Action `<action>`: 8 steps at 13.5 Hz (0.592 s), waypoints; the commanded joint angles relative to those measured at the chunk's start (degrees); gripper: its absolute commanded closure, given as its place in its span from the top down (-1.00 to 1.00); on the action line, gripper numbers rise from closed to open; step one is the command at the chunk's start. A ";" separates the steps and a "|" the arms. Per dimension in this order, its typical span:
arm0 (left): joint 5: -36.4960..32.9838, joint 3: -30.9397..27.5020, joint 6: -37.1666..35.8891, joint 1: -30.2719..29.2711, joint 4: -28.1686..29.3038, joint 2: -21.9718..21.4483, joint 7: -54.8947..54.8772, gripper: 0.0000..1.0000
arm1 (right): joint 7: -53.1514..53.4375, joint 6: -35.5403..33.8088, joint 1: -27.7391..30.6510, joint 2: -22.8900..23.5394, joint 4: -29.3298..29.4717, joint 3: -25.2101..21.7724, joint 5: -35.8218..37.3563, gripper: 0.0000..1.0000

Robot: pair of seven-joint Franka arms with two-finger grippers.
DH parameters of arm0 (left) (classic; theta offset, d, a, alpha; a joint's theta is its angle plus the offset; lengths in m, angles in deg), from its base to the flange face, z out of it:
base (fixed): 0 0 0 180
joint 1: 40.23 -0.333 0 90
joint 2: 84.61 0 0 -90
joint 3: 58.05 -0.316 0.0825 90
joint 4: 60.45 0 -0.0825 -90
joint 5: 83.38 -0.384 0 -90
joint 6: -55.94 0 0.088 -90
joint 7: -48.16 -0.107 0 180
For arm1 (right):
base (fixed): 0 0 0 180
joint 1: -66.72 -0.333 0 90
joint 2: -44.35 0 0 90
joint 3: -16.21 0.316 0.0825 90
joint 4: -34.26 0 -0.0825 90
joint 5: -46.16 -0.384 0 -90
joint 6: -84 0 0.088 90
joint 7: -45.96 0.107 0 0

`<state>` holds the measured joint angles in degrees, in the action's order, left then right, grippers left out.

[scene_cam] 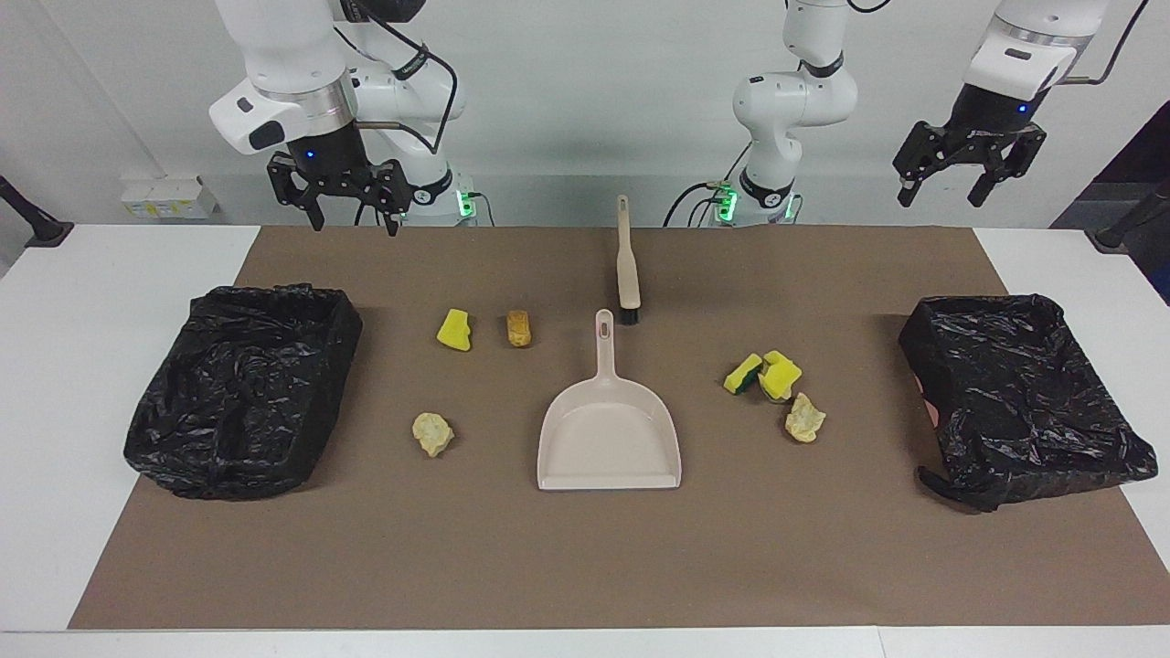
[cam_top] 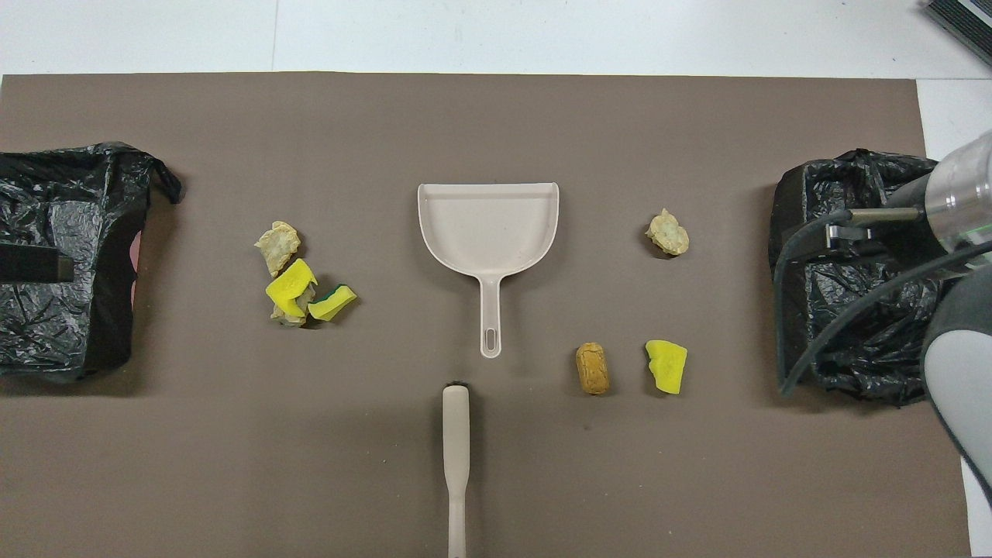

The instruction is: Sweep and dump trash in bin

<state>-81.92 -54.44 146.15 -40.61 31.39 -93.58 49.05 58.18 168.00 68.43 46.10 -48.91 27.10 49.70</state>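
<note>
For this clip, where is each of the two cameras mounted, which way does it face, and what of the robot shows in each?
Facing view: high across the table, looking at the robots; both arms show, left gripper and right gripper open, raised, waiting.
Overhead view: high above the robots' end, looking forward and steeply down; only parts of both arms show, one over each bin.
Shared: dustpan, brush, scattered trash, both black-lined bins, half a turn apart.

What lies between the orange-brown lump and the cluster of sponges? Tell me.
The dustpan's handle and the brush stand between the orange-brown lump and the sponge cluster; the overhead view shows it.
</note>
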 commanded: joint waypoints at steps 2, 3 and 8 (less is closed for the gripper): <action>0.30 0.08 -0.82 -0.41 1.67 -1.66 -0.80 1.00 | -0.62 -0.33 0.49 -1.30 -1.64 0.19 -0.90 1.00; 0.48 0.08 -0.30 -0.32 1.67 -1.58 -0.11 1.00 | -0.62 -0.42 0.49 -1.31 -1.82 0.19 -0.90 1.00; 0.48 0.17 -0.73 0.90 5.78 -3.84 0.16 1.00 | -0.62 -0.42 0.75 -1.39 -1.91 0.10 -1.17 1.00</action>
<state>-81.92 -54.21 145.56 -40.54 32.46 -93.85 49.07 58.18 167.93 68.45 46.09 -49.38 27.09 49.64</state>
